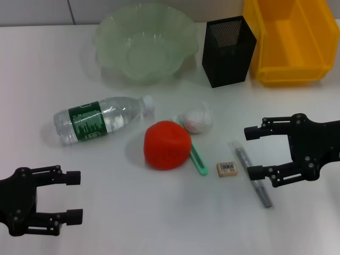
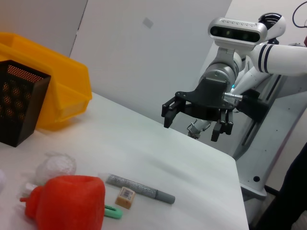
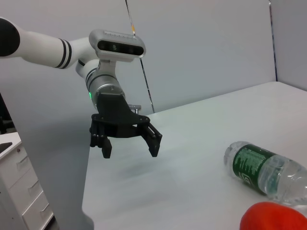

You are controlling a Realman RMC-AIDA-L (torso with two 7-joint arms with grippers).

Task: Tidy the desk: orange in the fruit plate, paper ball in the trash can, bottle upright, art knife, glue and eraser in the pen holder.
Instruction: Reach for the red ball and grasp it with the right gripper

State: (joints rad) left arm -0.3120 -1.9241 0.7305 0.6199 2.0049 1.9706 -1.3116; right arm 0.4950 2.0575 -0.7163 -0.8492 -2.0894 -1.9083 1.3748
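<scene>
Right gripper point(image 1: 256, 151), jaws apart and empty, hovers beside the slim grey pen-shaped glue stick point(image 1: 251, 173) lying on the white desk point(image 1: 159, 212); it should straddle the barrel crosswise. Left gripper point(image 1: 74, 196) idles agape.

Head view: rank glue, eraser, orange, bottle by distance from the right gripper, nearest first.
From the right gripper, open at the desk's right side:
1. glue: under the tip of its lower finger.
2. eraser: a little further toward the middle.
3. orange: centre of the desk.
4. bottle: lying on its side, far left.
</scene>
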